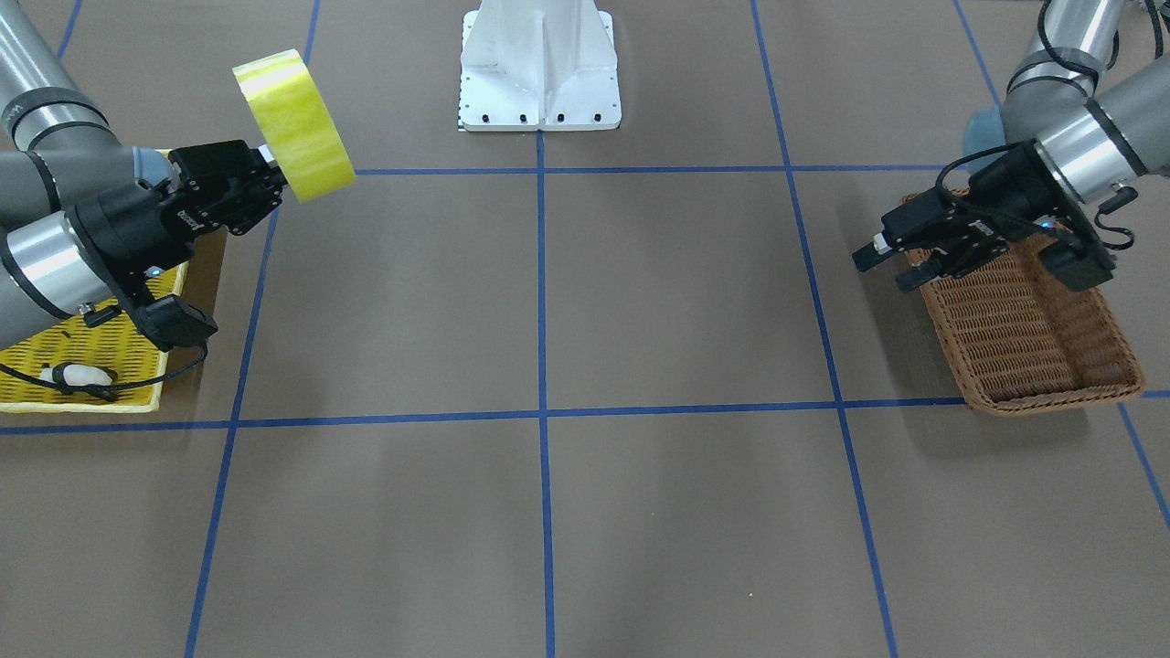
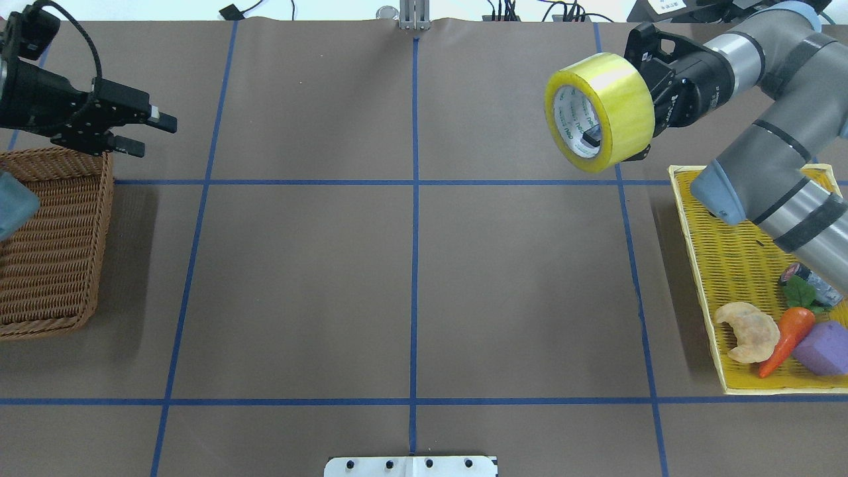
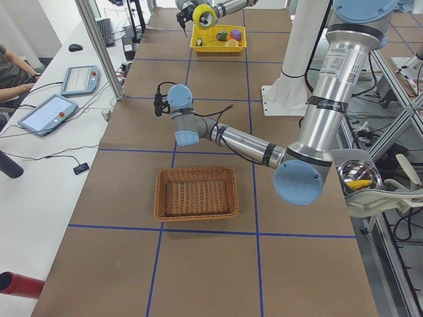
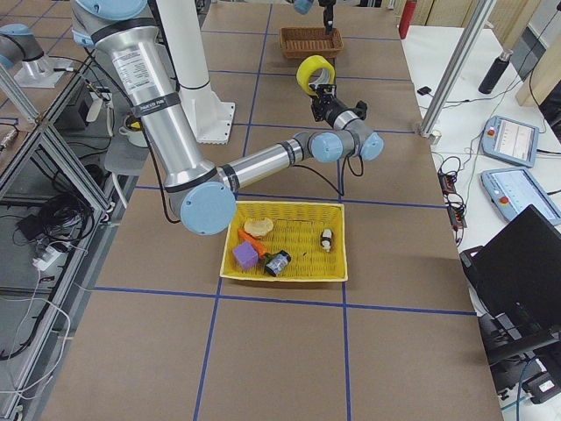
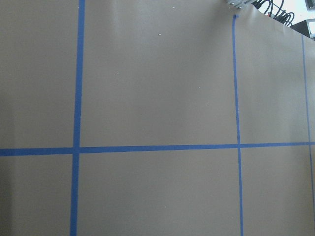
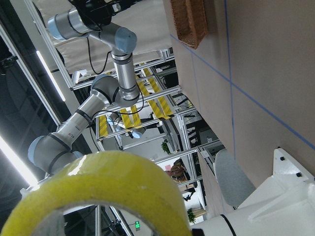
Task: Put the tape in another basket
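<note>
Yellow and translucent, the wide roll of packing tape (image 2: 599,112) hung in the air near the far corner of the flat yellow plastic mesh basket (image 2: 735,258), clamped by the right gripper (image 2: 613,142). From overhead we saw its white core (image 2: 573,116) with one finger (image 2: 591,138) inside; from the front we saw only the outer band. The left gripper (image 2: 149,134) stood with jaws apart and empty near the far corner of the rectangular brown woven wicker basket (image 2: 53,265), well apart from the tape. The left wrist camera gave us mostly brown table (image 5: 157,88) and blue lines (image 5: 157,147).
</note>
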Tool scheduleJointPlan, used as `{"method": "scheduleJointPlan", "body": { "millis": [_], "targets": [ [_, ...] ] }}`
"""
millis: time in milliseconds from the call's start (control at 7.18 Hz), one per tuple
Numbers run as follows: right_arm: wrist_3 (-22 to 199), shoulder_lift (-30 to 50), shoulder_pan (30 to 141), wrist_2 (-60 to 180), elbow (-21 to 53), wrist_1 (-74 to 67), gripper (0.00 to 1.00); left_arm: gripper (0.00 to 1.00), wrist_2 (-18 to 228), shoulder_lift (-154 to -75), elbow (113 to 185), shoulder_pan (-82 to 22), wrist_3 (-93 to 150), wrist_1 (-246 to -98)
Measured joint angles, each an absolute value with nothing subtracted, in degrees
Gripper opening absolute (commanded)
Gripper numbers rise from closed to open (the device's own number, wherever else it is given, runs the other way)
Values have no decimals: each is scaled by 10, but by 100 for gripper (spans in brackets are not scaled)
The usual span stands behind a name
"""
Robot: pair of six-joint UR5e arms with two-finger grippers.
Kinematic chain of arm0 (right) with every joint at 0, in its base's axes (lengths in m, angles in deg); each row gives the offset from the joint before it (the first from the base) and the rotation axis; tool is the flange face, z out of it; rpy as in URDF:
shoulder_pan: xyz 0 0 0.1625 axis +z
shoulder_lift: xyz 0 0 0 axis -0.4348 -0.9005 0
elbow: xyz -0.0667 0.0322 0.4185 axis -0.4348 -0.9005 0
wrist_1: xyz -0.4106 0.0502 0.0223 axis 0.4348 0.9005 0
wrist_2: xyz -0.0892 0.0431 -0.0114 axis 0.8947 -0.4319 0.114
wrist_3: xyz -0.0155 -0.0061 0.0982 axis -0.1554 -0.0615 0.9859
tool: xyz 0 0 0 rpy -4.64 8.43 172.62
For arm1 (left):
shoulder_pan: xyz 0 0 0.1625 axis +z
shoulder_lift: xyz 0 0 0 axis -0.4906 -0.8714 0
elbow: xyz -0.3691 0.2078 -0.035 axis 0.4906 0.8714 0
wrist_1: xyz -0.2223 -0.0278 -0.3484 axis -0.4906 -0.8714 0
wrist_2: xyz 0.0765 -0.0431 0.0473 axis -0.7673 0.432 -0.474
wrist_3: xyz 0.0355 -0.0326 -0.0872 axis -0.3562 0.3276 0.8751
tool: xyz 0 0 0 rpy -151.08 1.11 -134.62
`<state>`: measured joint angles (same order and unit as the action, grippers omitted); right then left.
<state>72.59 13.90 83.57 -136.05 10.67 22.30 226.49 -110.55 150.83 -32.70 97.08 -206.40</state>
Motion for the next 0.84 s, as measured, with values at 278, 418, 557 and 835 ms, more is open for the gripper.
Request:
{"method": "scheduleJointPlan", "body": {
  "millis": [278,418,557,835],
  "targets": [
    [611,159,802,-1401,109,346,0,98,2251,-1138,1507,-309,1057,-2087],
    [569,174,786,-1411,108,397,0,98,2235,-1158,1507,-301,1105,-2096],
    [531,190,773,-1419,106,446,0,98,2198,-1176,1507,-280,1172,-2125],
    [474,214,748,-1442,104,522,0,98,2096,-1194,1507,-227,1292,-2211]
  ]
}}
